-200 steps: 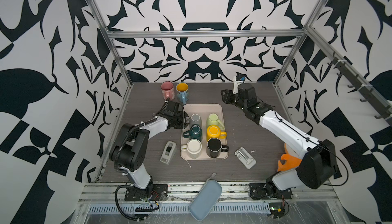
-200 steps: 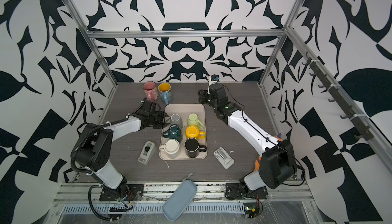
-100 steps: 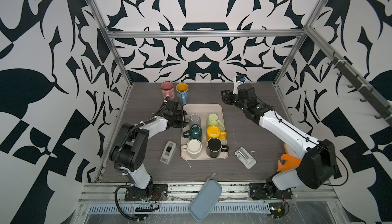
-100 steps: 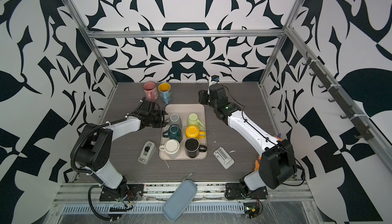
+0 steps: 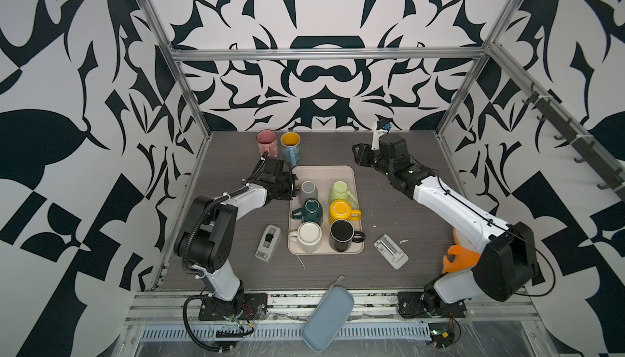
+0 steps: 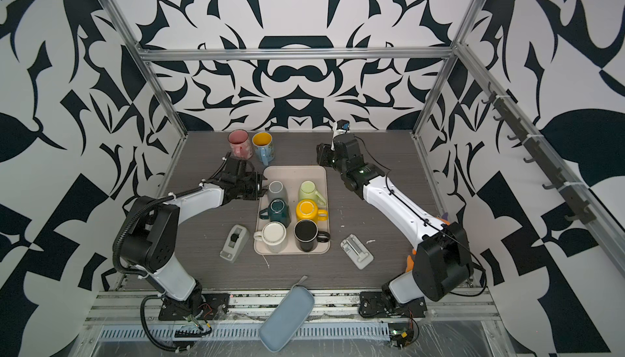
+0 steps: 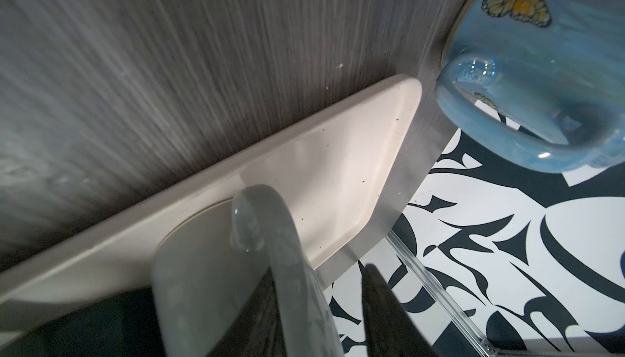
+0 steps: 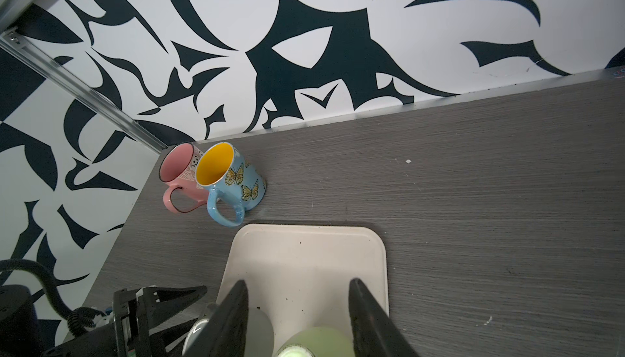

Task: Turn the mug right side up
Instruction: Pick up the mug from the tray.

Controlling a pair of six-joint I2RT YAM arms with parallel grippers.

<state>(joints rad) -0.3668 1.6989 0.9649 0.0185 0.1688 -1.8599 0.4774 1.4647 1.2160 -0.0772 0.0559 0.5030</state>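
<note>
A grey mug (image 5: pixel 308 189) (image 6: pixel 276 190) stands upside down at the back left of the beige tray (image 5: pixel 324 173). My left gripper (image 5: pixel 295 186) (image 6: pixel 263 186) reaches in low from the tray's left side. In the left wrist view the mug's grey handle (image 7: pixel 280 253) lies between the two dark fingers (image 7: pixel 375 304), with a gap on one side, so my left gripper (image 7: pixel 318 304) is open around it. My right gripper (image 5: pixel 360 159) (image 8: pixel 297 282) hangs open above the tray's back end, holding nothing.
The tray also holds a pale green mug (image 5: pixel 340 191) and a teal mug (image 5: pixel 309 210), both upside down, plus yellow (image 5: pixel 341 211), white (image 5: pixel 309 235) and black (image 5: pixel 341 235) mugs. Pink (image 5: pixel 266 140) and blue butterfly (image 5: pixel 291 143) mugs stand behind. A tape dispenser (image 5: pixel 269 246) lies to the left.
My left gripper's jaws have narrowed a little around the grey mug's handle. The right arm has stayed where it was.
</note>
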